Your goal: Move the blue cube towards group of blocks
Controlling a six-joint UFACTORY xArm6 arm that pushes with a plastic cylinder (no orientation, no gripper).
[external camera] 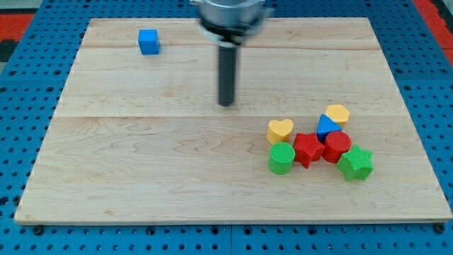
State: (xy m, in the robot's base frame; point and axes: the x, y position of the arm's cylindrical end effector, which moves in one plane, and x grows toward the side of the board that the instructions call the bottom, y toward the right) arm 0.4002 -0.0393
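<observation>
On wooden board (141, 177) | blue cube (148, 42) top-left | my tip (226, 104) mid-board, apart | no claw fitted

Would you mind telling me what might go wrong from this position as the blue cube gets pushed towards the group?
1. My tip stands between the blue cube and the group, on the wrong side for pushing; circling round could clip the cube.
2. The cube sits near the board's top edge, so an off-centre push might send it off.
3. A long diagonal push may scatter the yellow heart and green cylinder.

Blurred silver-grey metal collar (232, 15), straight dark cylindrical rod, my tip (226, 105) blunt-ended
</observation>
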